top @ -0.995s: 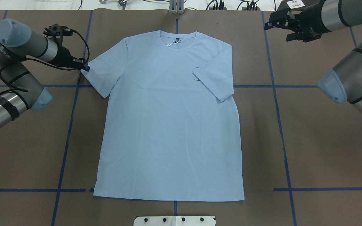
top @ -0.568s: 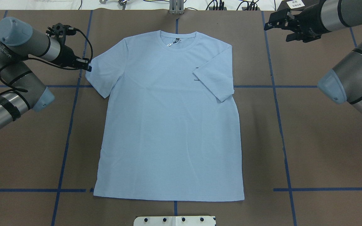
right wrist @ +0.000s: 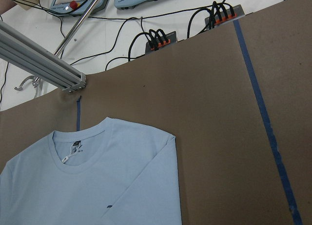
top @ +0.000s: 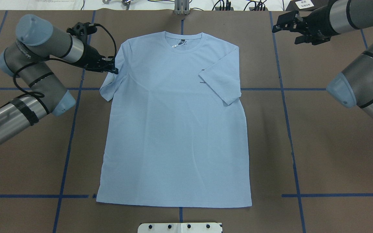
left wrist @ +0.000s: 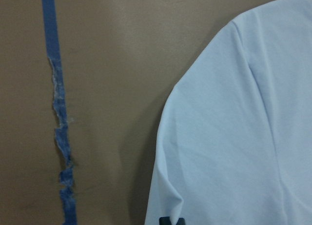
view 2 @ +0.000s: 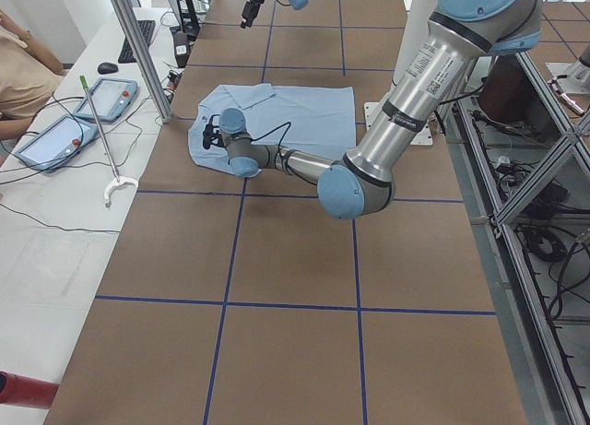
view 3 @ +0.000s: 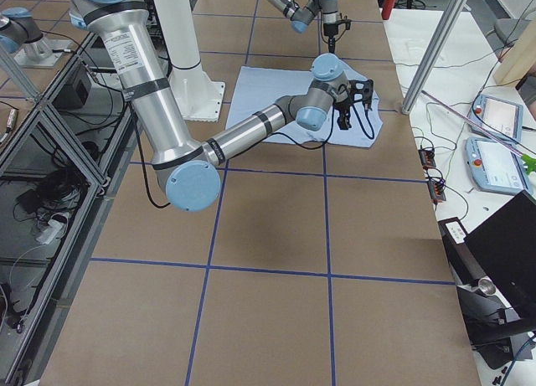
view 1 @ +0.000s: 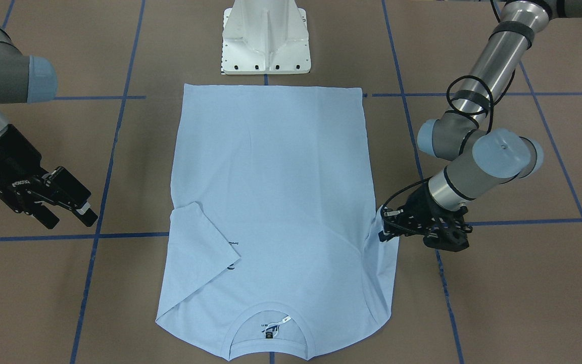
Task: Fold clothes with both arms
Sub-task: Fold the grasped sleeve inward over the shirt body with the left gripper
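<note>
On the brown table (top: 319, 145) before me the light blue T-shirt (top: 173, 136) lies flat, collar (top: 183, 51) at the far edge, hem near; its right sleeve (top: 220, 85) is folded in over the chest; my left gripper (top: 113, 69) is clamped on the edge of the left sleeve (top: 108, 87), the cloth there bunched in toward the body; my right gripper (view 1: 70, 220) hangs over the table at the far right, well apart from the shirt, fingers spread and holding nothing.
</note>
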Robot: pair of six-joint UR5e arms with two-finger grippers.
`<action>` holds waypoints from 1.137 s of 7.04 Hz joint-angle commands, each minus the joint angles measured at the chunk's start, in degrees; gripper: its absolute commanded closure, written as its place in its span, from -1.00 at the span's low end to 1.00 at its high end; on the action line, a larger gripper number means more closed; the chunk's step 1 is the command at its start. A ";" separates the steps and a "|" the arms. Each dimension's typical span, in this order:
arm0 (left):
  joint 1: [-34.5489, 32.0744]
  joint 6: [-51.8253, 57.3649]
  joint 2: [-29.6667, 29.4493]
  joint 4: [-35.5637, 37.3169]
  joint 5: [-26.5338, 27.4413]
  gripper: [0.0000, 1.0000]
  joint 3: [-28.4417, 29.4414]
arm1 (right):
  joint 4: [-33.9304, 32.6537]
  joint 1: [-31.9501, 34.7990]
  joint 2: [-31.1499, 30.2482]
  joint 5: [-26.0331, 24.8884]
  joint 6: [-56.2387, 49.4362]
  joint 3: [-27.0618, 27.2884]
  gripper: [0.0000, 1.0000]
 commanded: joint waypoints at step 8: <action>6.31 -14.49 -3.45 -0.31 8.15 -0.93 -5.48 | 0.37 -1.06 -0.62 -0.54 0.77 1.07 -1.00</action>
